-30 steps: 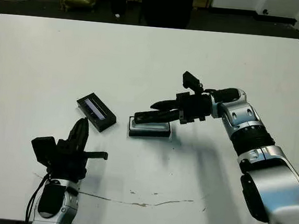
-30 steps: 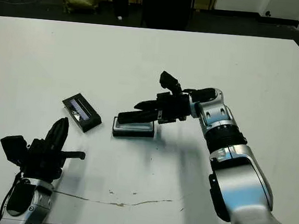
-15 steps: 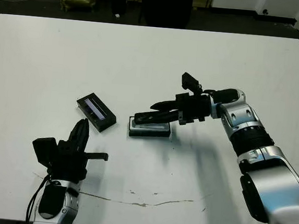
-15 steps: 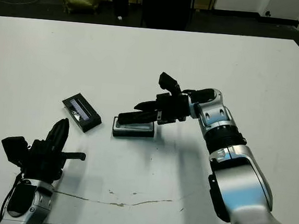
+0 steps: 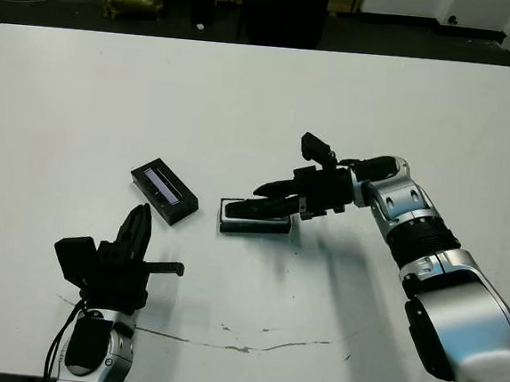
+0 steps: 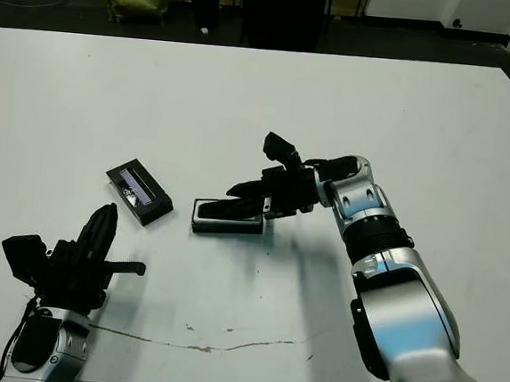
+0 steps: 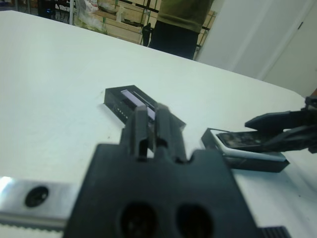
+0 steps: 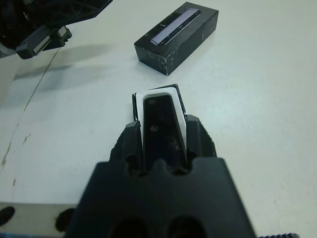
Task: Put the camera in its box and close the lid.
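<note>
Table (image 5: 86,78): white, fills the frame.
Right gripper (image 5: 258,206): has dropped lower, 2 fingers clamped on the camera (image 8: 159,126).
Left gripper (image 5: 135,230): lower left, fingers together, idle.
Lid (image 5: 164,190): left of centre, off.
Box (image 5: 254,220): centre; camera now seating inside.
</note>
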`<action>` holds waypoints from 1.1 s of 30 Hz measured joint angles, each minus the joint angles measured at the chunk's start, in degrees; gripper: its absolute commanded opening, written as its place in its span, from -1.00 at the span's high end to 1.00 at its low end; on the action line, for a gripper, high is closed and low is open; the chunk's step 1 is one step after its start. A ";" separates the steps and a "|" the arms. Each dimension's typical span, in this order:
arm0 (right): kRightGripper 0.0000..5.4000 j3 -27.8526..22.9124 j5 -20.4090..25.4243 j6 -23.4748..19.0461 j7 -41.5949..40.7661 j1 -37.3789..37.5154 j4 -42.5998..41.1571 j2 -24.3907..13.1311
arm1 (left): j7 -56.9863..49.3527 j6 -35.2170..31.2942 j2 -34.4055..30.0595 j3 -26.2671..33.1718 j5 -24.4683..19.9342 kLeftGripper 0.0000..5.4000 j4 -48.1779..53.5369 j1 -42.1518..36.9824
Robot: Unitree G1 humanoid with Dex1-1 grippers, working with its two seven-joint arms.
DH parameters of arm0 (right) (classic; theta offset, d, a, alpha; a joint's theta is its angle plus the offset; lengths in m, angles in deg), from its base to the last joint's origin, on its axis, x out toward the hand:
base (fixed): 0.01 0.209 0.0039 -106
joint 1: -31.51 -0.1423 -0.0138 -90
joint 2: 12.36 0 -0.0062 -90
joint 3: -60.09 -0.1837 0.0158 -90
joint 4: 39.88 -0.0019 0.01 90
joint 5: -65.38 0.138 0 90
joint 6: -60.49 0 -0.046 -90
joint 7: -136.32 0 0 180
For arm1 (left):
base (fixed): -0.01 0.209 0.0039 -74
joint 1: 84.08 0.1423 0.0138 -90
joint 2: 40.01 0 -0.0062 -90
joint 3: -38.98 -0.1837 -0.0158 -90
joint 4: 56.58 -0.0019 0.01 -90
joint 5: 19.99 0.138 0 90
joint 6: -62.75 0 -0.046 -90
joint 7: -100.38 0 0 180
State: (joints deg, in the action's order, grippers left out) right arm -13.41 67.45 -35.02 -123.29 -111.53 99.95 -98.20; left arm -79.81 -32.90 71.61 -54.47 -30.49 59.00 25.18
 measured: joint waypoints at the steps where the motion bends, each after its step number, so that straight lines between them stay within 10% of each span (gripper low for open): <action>1: 0.74 0.12 -0.22 0.03 0.11 0.00 -0.01 0.00 | -0.02 -0.35 0.00 0.00 -0.04 1.00 0.04 0.00; 25: 0.74 1.26 -1.80 4.19 3.60 1.97 0.10 1.40 | -0.32 -0.68 0.00 -0.27 0.38 1.00 0.10 -0.04; 33: 0.12 2.47 -3.79 11.22 6.05 2.23 -0.20 2.41 | -0.32 -1.10 -0.10 -0.26 0.04 1.00 0.10 -0.33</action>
State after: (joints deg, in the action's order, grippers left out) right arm -10.94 63.66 -23.81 -117.24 -109.30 99.75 -95.78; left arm -80.13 -34.01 71.51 -54.73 -30.45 59.10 24.85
